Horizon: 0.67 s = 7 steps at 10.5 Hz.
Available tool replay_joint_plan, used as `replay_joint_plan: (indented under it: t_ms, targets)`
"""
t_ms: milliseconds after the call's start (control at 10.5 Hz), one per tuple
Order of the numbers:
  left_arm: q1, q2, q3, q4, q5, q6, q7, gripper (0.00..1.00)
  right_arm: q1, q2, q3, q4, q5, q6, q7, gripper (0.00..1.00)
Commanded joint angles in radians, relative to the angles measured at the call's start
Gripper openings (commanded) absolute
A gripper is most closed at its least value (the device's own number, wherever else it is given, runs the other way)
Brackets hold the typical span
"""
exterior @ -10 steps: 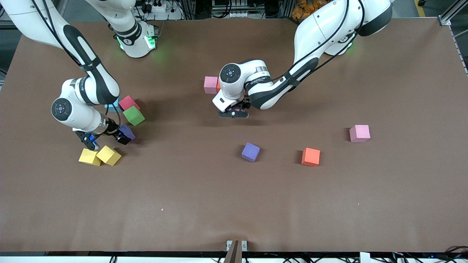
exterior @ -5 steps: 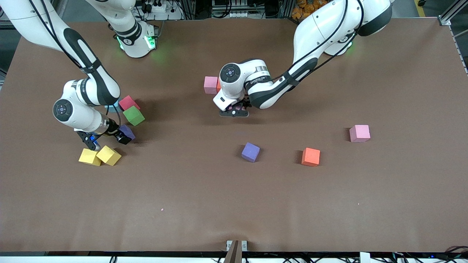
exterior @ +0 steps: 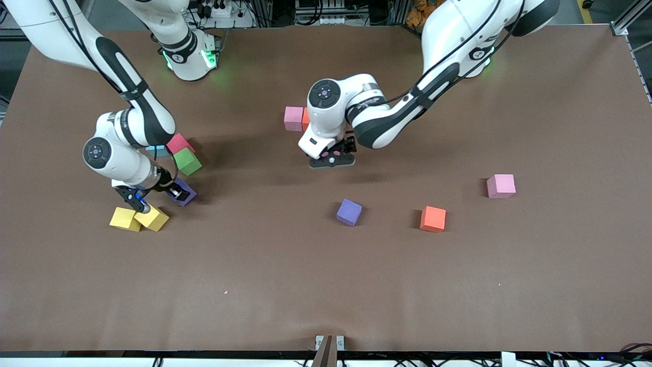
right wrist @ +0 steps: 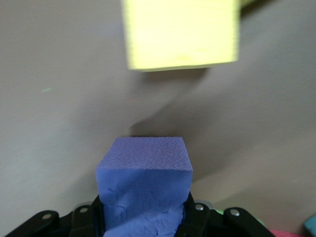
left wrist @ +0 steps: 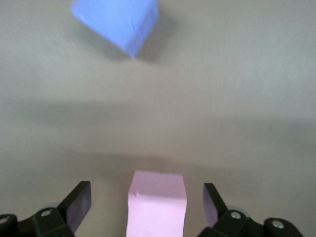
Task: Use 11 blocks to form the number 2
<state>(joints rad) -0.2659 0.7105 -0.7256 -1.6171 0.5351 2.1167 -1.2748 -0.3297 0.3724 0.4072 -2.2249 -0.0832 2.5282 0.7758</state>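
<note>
My left gripper [exterior: 331, 156] hangs open near the table's middle, straddling a light pink block [left wrist: 157, 202] without touching it; both fingers [left wrist: 78, 203] stand apart from its sides. Just farther from the camera, a pink block [exterior: 294, 118] and an orange block [exterior: 305, 119] sit side by side. My right gripper [exterior: 179, 193] is shut on a purple block [right wrist: 144, 177] beside the green cube [exterior: 186, 161], with two yellow blocks [exterior: 125, 219] a little nearer the camera. A second purple block [exterior: 349, 212], an orange block [exterior: 433, 218] and a pink block [exterior: 501, 185] lie loose.
A red block [exterior: 179, 143] and a light blue block [exterior: 158, 150] sit close to the green cube, partly under the right arm. The brown table [exterior: 326, 285] is bare toward the front camera.
The left gripper opened, let go of the pink block and rose slightly. The right gripper closed on the purple block and shifted a little toward the table's middle.
</note>
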Motion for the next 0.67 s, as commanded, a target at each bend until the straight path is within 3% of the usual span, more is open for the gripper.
replay_joint_plan:
  t_ms: [0,381,571]
  targets:
    - [0.057,-0.046,0.002,0.005,-0.024,-0.015,-0.009,1.0,0.001,-0.044,0.082,0.02,-0.001,-0.017,0.002,0.11]
    - [0.241,-0.083,0.002,0.002,-0.075,-0.055,-0.041,1.0,0.173,-0.032,0.102,0.047,0.022,-0.032,0.044,0.12]
    - [0.321,-0.083,0.002,-0.006,-0.076,-0.083,-0.052,1.0,0.26,-0.018,0.099,0.092,0.12,-0.037,0.335,0.16]
